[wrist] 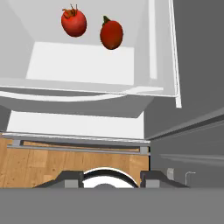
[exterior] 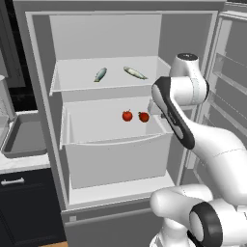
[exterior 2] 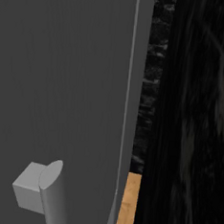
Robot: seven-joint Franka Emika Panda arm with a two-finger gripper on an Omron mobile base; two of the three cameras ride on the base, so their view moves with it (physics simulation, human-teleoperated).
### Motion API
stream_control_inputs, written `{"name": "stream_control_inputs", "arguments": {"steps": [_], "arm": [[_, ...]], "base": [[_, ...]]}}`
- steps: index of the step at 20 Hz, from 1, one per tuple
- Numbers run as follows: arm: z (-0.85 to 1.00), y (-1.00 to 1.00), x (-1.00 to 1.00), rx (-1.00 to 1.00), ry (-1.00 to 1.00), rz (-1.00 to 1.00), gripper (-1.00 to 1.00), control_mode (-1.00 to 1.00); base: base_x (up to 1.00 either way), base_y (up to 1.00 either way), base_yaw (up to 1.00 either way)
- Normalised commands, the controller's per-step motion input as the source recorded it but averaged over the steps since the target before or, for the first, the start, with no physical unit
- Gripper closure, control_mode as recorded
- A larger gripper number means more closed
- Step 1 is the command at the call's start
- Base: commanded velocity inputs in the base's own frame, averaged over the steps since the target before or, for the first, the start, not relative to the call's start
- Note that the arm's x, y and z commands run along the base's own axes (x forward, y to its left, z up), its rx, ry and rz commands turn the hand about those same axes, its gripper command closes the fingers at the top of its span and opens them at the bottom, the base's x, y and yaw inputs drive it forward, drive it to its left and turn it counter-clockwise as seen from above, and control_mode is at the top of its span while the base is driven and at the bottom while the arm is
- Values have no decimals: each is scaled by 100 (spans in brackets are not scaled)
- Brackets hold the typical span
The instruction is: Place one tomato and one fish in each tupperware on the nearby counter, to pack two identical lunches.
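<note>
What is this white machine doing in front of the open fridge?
It is packing lunches and has not picked anything up yet. Its arm reaches toward the fridge drawer, where two tomatoes lie side by side. Two fish rest on the shelf above. A grey tupperware tray waits empty on the counter to the left. The pincer holds nothing.

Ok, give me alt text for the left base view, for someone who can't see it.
An open fridge holds two fish on its upper shelf and two tomatoes in the drawer below, with the white arm reaching in from the right. A grey tupperware sits on the marble counter at left.
</note>
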Motion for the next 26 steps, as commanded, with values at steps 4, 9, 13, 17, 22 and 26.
{"name": "stream_control_inputs", "arguments": {"steps": [4,9,13,17,22,26], "arm": [[-10,12,0,0,-4,0,-100,-100],[11,23,0,0,-36,0,-100,-100],[40,14,0,1,-34,0,-100,-100],[58,5,0,7,-26,0,-100,-100],[61,0,14,8,-10,3,-100,-100],[35,1,35,0,-1,2,-100,-100]], "base": [[0,0,0],[0,0,0],[0,0,0],[0,0,0],[0,0,0],[0,0,0]]}}
